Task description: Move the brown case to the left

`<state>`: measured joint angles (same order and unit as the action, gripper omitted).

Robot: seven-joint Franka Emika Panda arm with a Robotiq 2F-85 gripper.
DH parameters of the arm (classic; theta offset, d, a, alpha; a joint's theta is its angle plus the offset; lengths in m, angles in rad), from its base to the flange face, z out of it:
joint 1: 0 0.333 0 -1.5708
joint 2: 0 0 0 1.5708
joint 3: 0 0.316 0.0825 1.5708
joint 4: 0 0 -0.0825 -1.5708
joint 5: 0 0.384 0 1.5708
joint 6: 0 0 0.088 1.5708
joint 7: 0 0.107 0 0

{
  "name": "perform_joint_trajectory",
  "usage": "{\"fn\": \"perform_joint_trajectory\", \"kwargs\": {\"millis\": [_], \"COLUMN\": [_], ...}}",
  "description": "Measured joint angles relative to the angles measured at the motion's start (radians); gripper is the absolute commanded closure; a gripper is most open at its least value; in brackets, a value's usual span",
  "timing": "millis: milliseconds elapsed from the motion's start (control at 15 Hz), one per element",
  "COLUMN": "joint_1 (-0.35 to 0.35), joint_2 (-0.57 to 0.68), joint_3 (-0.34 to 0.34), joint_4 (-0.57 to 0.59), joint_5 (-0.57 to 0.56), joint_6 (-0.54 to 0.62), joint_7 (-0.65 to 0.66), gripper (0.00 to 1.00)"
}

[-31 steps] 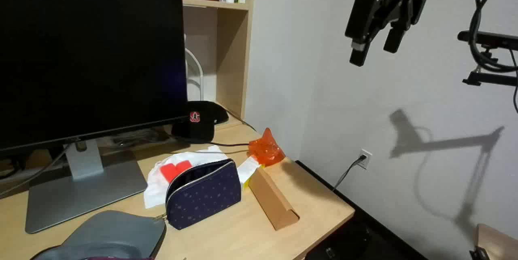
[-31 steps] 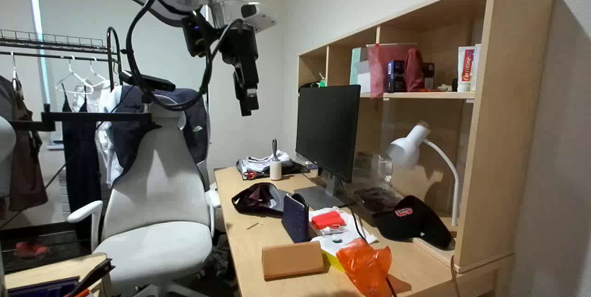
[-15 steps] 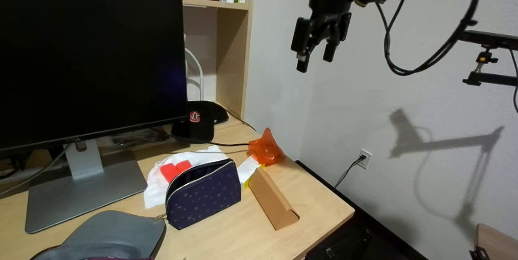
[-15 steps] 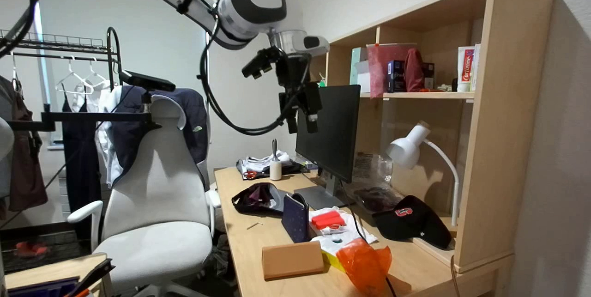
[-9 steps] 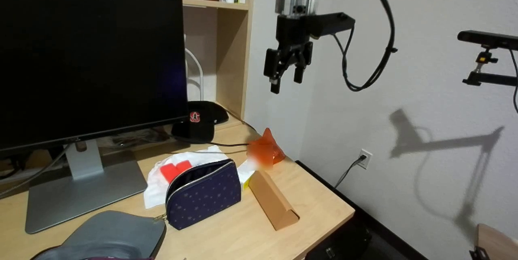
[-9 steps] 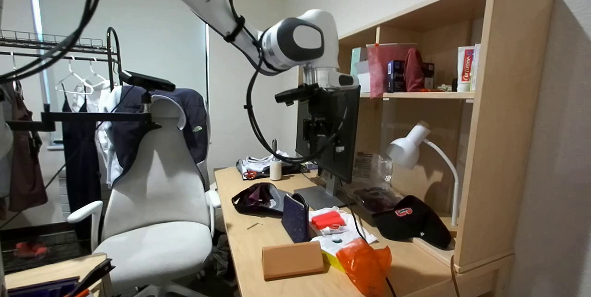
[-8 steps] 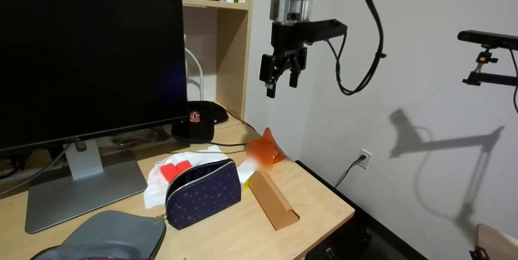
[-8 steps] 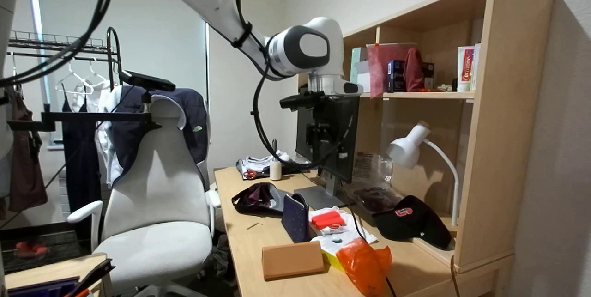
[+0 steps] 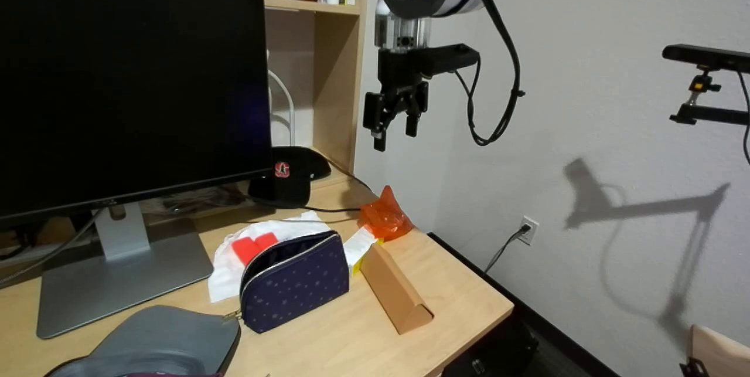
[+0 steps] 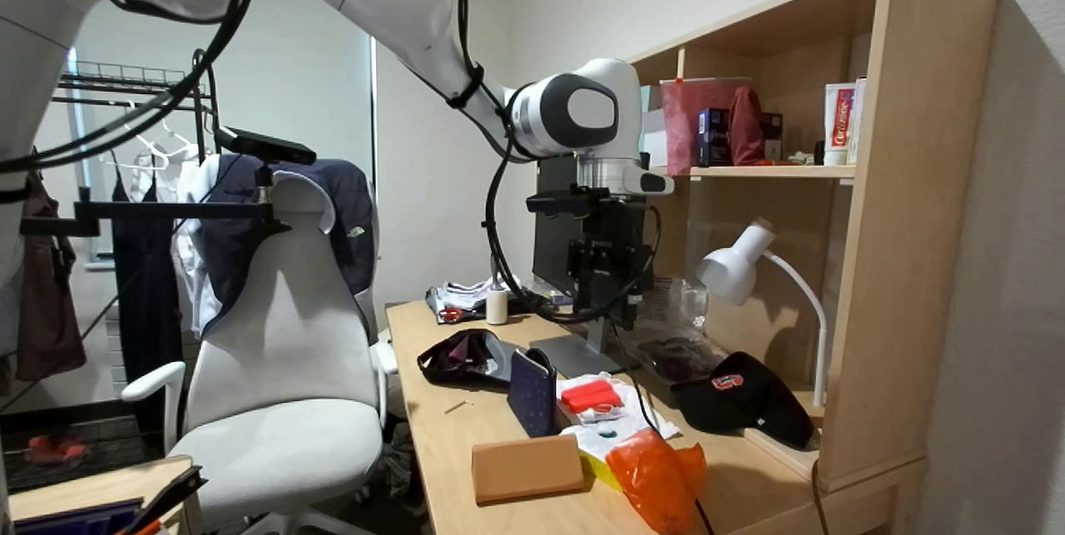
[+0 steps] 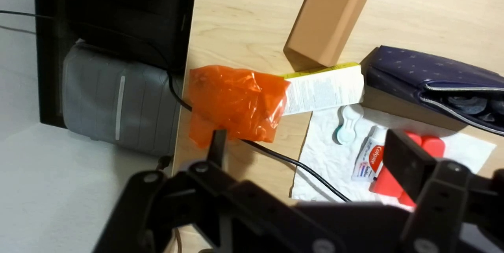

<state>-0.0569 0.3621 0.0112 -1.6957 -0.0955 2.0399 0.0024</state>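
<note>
The brown case [image 9: 391,290] lies on the desk near its right edge in an exterior view. It is a slim tan box with a ridged top. It also shows at the desk's near end in an exterior view [image 10: 528,470] and at the top of the wrist view [image 11: 332,17], partly cut off by the frame. My gripper [image 9: 396,138] is open and empty, pointing down well above the desk; it also shows in front of the monitor [image 10: 610,320]. In the wrist view my open fingers [image 11: 306,138] are over the orange bag and white cloth, apart from the case.
The navy pouch [image 9: 296,284] stands open beside the case. An orange plastic bag [image 9: 385,214] and a white-yellow box [image 11: 325,89] lie at the case's far end. A monitor [image 9: 135,84], shelf [image 10: 923,227], lamp [image 10: 736,265] and black cap [image 10: 740,402] stand around.
My arm has swung in over the desk and come lower, moving left in an exterior view toward the orange bag. The gripper stays open. The case and other objects have not moved.
</note>
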Motion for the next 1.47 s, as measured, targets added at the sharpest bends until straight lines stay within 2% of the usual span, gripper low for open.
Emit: {"fn": "perform_joint_trajectory", "kwargs": {"millis": [267, 533, 867, 1467], "joint_1": [0.003, -0.021, -0.065, -0.084], "joint_2": [0.005, 0.062, 0.193, 0.466], "joint_3": [-0.007, -0.026, -0.034, -0.039], "joint_4": [0.004, 0.05, 0.166, 0.434], "joint_5": [0.006, 0.072, 0.148, 0.151], "joint_6": [-0.001, 0.009, 0.012, -0.077], "joint_7": [0.0, -0.016, -0.074, -0.074], "gripper": [0.0, 0.0, 0.0, 0.0]}}
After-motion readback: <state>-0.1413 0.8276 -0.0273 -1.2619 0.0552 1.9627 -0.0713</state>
